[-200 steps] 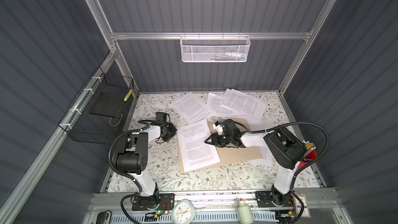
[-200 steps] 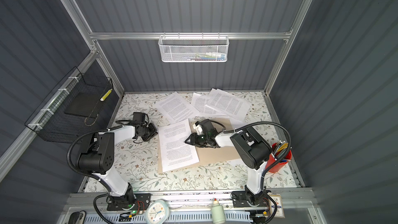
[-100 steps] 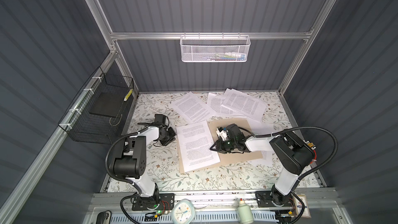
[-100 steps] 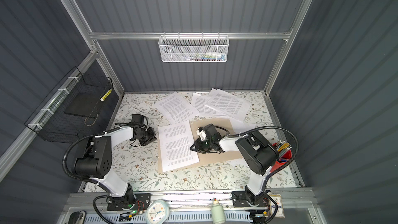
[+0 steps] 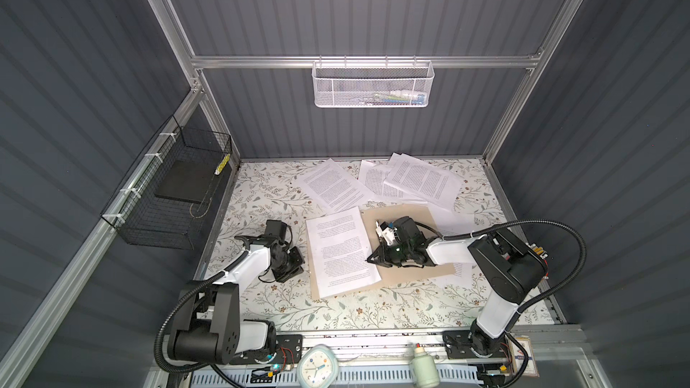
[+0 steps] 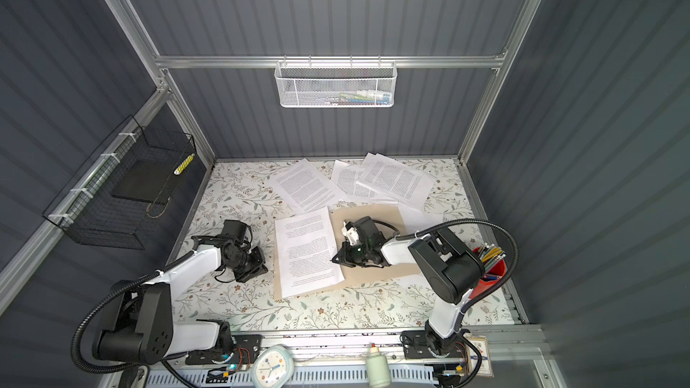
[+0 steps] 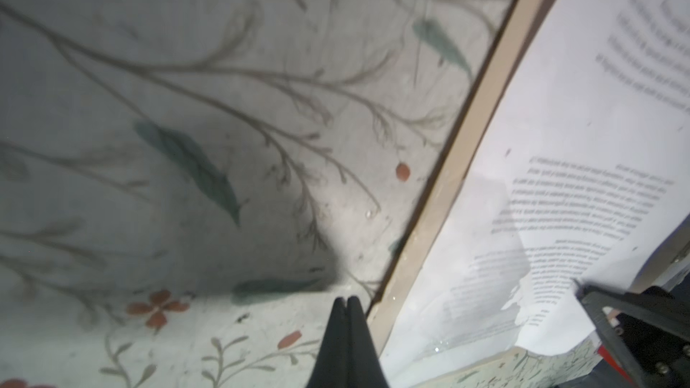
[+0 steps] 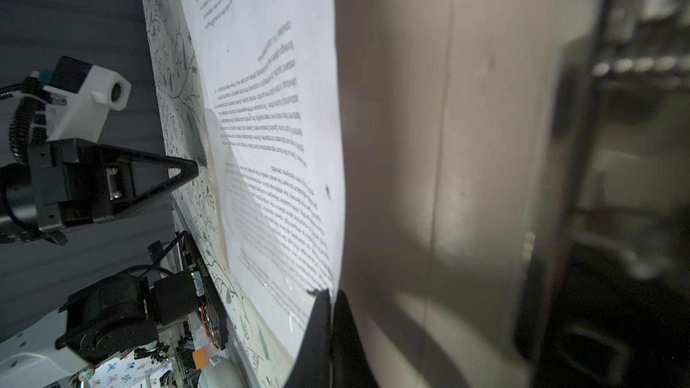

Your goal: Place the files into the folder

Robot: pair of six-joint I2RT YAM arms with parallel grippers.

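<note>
Tan kraft folder (image 5: 410, 274) lies open and flat mid-worktop (image 5: 261, 195), on a floral print. One thin white printed sheet (image 5: 338, 251) covers its 9 o'clock half, and loose sheets (image 5: 334, 188) overlap at 12 o'clock. Right fingers (image 8: 323, 315), black tapered wedges, are clenched tip to tip at that sheet's 3 o'clock edge; cannot tell if paper is pinched. Left fingers (image 7: 341, 322) are clenched on nothing, just beside the folder's 9 o'clock edge.

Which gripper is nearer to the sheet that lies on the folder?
Right. The right gripper is at one edge of the sheet, over the folder. The left gripper is beside the folder's opposite edge, off the sheet.
</note>
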